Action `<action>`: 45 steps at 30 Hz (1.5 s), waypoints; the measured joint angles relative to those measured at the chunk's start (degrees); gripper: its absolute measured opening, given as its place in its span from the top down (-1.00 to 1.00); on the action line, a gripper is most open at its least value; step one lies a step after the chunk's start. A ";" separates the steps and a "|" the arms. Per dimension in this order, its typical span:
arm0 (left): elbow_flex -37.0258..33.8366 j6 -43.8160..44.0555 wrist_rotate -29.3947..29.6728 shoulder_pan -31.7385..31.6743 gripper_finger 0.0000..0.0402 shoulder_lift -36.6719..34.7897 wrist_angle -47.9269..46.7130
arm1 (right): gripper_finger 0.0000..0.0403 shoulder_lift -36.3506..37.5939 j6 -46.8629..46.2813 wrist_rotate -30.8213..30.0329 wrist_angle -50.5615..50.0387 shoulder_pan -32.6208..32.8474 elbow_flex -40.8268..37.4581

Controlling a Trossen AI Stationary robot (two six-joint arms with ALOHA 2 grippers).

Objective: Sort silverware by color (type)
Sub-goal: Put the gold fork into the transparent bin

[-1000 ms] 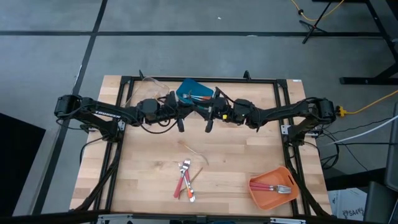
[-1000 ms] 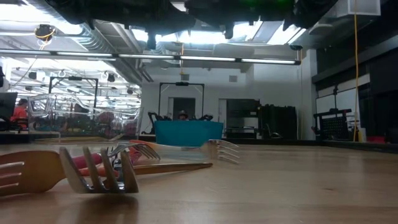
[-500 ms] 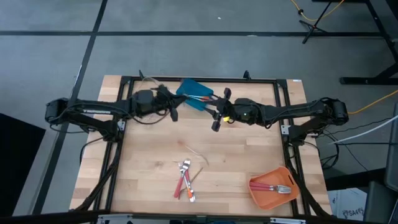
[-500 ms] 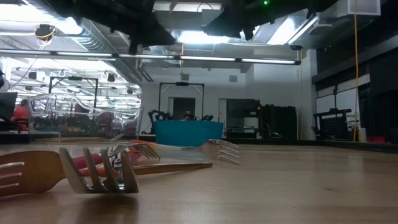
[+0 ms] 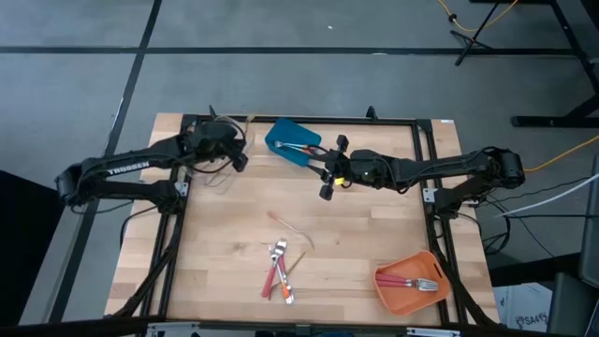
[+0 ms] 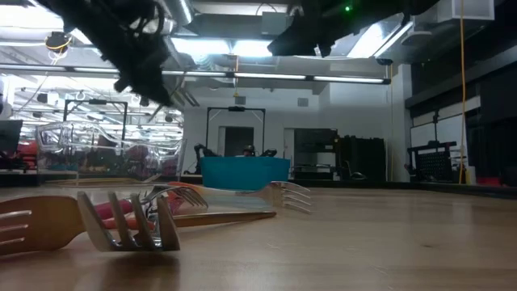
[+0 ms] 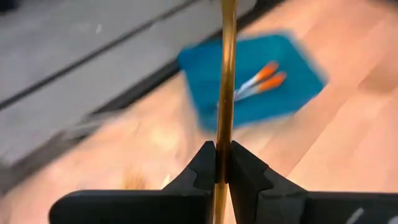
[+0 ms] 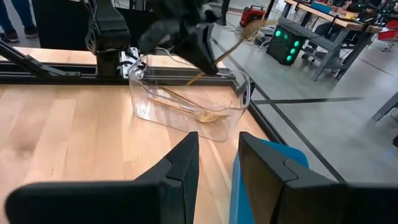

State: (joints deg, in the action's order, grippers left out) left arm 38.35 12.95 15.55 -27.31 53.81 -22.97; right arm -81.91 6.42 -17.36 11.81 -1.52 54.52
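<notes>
A: Wooden desk [image 5: 356, 234], grey floor around it, workshop room with ceiling lights behind in the low view. Landmark?

B: Use the blue bin [image 5: 290, 142]. The clear bin [image 8: 186, 99] sits just beside it on the left arm's side; the right wrist view shows it plainly, with gold forks [image 8: 198, 111] lying inside. From above it's barely readable.

A: Left gripper [image 5: 234, 154]?

B: Above the clear bin, off the blue bin's side. Left wrist view shows the jaws clamped on a gold utensil [image 7: 225, 81], its handle running straight up between the fingers [image 7: 202, 168]. The high view doesn't show that grip at all.

A: Blue bin contents?

B: Orange-handled utensils [image 7: 258, 79], at least two, seen in the left wrist view, which is blurred.

A: Right gripper [image 5: 328, 178]?

B: Just beside the blue bin, toward the desk's middle. Jaws apart, nothing between them, seen in its own wrist view [image 8: 214, 162].

A: Other containers?

B: Orange bin [image 5: 412, 281] well away from the blue bin, at the near right corner, holding red-handled forks [image 5: 416, 283].

A: Loose items?

B: A small pile of silverware [image 5: 279, 271] near the desk's front middle, well apart from the blue bin; one gold piece [image 5: 290, 225] lies alone between pile and bin. Low view has fork tines [image 6: 129, 222] up close, with the blue bin [image 6: 245, 172] behind them to the right.
</notes>
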 joint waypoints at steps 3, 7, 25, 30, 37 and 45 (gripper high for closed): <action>0.00 0.00 0.00 -2.02 0.92 0.18 -6.39 | 0.47 0.00 -0.05 0.02 -0.04 0.00 0.00; 0.00 -0.02 -0.02 -4.04 0.92 0.25 -13.06 | 0.47 0.00 -0.09 0.02 -0.04 0.00 0.00; -0.02 -1.60 0.45 -8.16 0.92 5.42 -20.86 | 0.47 0.00 -0.13 0.04 -1.78 0.00 0.00; -0.02 -1.62 0.08 -8.85 0.92 9.59 -20.84 | 0.47 0.00 -0.13 0.04 -1.79 0.00 0.00; -0.02 -2.62 -0.10 -8.83 0.90 15.48 -20.71 | 0.47 0.00 -0.13 0.04 -1.77 0.00 0.00; 0.00 -4.48 -0.18 -8.85 0.90 21.06 -19.91 | 0.47 0.00 -0.14 0.04 -1.75 0.00 0.00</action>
State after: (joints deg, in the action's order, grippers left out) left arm 38.35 8.47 15.37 -36.16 74.87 -42.88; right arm -81.91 6.27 -17.32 10.07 -1.52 54.52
